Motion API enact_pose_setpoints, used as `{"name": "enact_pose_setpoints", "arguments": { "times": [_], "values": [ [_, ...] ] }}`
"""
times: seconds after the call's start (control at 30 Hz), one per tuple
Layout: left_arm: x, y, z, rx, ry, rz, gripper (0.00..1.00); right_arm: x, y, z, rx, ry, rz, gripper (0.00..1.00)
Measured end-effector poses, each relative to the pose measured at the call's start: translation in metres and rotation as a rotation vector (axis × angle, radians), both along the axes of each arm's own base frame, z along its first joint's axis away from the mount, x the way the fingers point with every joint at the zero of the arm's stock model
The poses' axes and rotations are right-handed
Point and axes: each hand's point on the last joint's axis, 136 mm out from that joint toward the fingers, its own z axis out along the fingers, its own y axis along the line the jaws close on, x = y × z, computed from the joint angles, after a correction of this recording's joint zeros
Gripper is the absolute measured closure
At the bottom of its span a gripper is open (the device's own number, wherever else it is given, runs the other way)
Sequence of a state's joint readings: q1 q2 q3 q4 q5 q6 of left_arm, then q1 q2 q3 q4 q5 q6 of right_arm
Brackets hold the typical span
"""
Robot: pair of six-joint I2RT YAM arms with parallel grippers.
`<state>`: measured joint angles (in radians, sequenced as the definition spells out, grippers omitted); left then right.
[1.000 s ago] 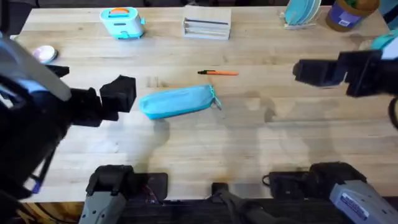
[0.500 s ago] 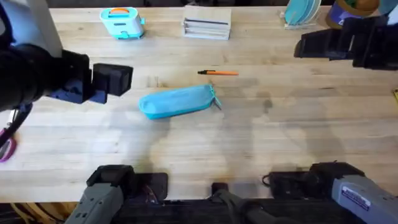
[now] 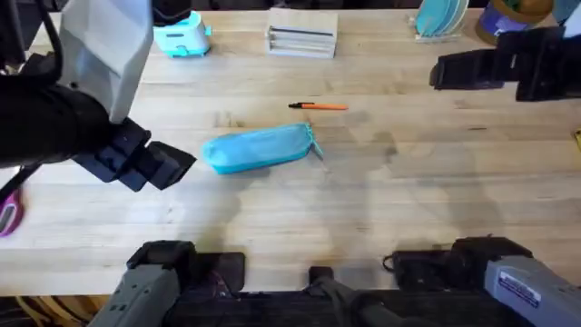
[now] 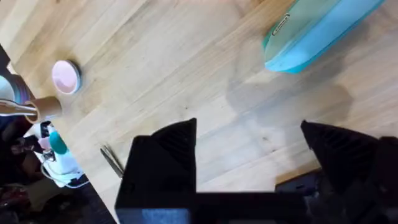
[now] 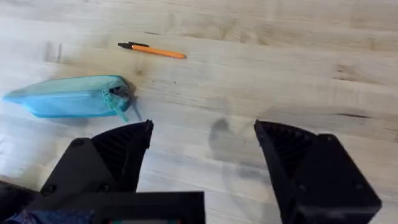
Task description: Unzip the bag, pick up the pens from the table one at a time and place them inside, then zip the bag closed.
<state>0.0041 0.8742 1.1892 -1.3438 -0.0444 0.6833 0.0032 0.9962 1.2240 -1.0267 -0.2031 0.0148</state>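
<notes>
The light blue bag (image 3: 259, 148) lies near the middle of the table (image 3: 363, 209), looking closed, its teal zipper pull (image 3: 314, 145) at the right end. One orange pen (image 3: 320, 106) with a black cap lies just beyond it. My left gripper (image 3: 180, 165) hovers open to the left of the bag, holding nothing. The left wrist view shows the bag (image 4: 317, 28) beyond that gripper (image 4: 249, 149). My right gripper (image 3: 438, 73) hangs open and empty at the far right. Its wrist view shows the bag (image 5: 68, 96) and the pen (image 5: 152, 51) beyond the gripper (image 5: 202, 149).
A teal toy toaster (image 3: 182, 34), a grey box (image 3: 302, 38), a dish rack with plates (image 3: 440, 18) and a purple container (image 3: 504, 18) line the far edge. Pink scissors (image 3: 7, 213) lie at the left edge. A pink disc (image 4: 65, 76) sits on the wood.
My left gripper swung away from the bag's left end, then came toward the front edge, left of the bag. The right gripper moved toward the far side. Bag and pen stayed put.
</notes>
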Motion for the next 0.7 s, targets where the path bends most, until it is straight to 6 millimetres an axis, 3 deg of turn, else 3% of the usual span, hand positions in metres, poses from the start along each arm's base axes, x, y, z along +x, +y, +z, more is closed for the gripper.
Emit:
{"name": "enact_pose_setpoints", "arguments": {
  "times": [0.23,0.4,0.7],
  "values": [
    [0.000,-0.009,-0.001,0.003,0.006,-0.128,0.007,0.000,0.000,0.000,-0.015,-0.007,0.018,0.005],
    [-0.001,-0.006,-0.003,0.002,0.005,-0.198,0.007,0.000,0.000,0.000,-0.033,-0.013,0.040,0.005],
    [0.004,-0.006,-0.047,-0.141,0.081,-0.344,0.007,0.004,0.000,0.003,-0.047,-0.040,0.057,0.005]
  ]
}}
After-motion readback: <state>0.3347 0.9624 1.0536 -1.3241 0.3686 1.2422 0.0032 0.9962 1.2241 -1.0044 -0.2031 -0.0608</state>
